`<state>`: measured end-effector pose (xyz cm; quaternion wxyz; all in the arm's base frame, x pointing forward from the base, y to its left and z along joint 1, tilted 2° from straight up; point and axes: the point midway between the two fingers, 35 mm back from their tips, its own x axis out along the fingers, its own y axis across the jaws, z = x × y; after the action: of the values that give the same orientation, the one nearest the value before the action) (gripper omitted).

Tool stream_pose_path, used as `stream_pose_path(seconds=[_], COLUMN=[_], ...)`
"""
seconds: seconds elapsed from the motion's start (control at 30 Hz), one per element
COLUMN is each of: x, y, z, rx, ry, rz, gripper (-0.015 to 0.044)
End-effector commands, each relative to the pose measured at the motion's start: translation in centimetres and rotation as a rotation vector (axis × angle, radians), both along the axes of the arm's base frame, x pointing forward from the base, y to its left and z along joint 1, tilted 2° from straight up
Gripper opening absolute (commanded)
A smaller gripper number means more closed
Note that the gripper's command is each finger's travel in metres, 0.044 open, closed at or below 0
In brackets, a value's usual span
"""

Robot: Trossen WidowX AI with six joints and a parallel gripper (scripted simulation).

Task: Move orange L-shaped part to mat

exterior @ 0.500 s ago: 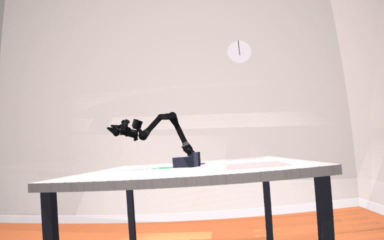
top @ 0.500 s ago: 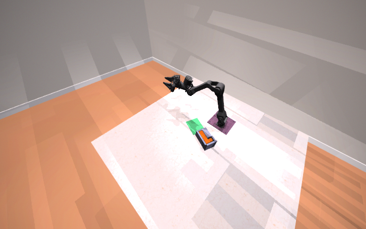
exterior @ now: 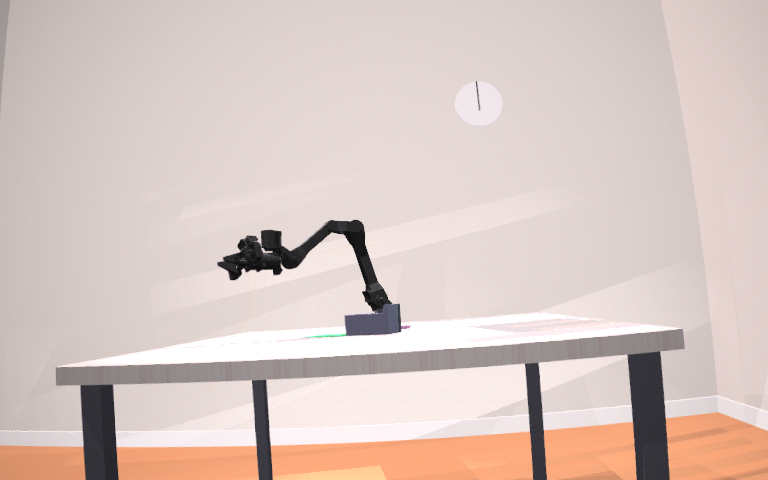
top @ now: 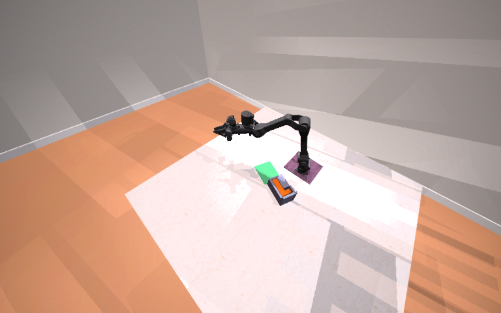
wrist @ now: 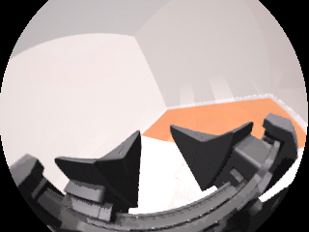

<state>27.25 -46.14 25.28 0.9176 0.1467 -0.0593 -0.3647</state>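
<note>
The orange L-shaped part (top: 283, 191) lies in the pocket of the grey tray (top: 288, 199) (exterior: 368, 324), and no raised end is visible. Its L-shaped end is toward the tray's near end in the top view. The green mat (top: 266, 169) (exterior: 325, 336) lies against the tray's far end, with nothing on it. My gripper (top: 214, 130) (exterior: 220, 263) (wrist: 155, 129) is partly open and empty. It is high above the table, well beyond the mat and tray, pointing roughly level. The wrist view shows neither part, tray nor mat.
The arm's base stands on a purple plate (top: 313, 172) behind the tray and mat. The tray has a taller wall (exterior: 394, 318) at one end. The pale table (top: 221, 236) (exterior: 226, 353) carries everything; its edge lies near below the gripper in the top view.
</note>
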Motion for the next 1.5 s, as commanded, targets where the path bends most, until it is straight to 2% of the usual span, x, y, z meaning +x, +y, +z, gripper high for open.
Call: stream_pose_path(seconds=[0.0, 0.27, 0.53, 0.8, 1.1, 1.2, 1.47], x=[5.0, 12.1, 13.8, 10.4, 1.9, -0.7, -0.8], y=[4.0, 14.8, 26.8, 38.1, 47.4, 48.9, 49.1], z=[-1.3, -4.5, -7.1, -8.3, -7.6, -7.0, -7.5], rx=[0.161, 0.431, 0.625, 0.733, 0.728, 0.703, 0.701], ry=[0.051, 0.252, 0.528, 0.866, 1.291, 1.401, 1.409], rz=[0.084, 0.248, 0.378, 0.471, 0.522, 0.524, 0.524], gripper=[0.018, 0.018, 0.018, 0.018, 0.018, 0.018, 0.018])
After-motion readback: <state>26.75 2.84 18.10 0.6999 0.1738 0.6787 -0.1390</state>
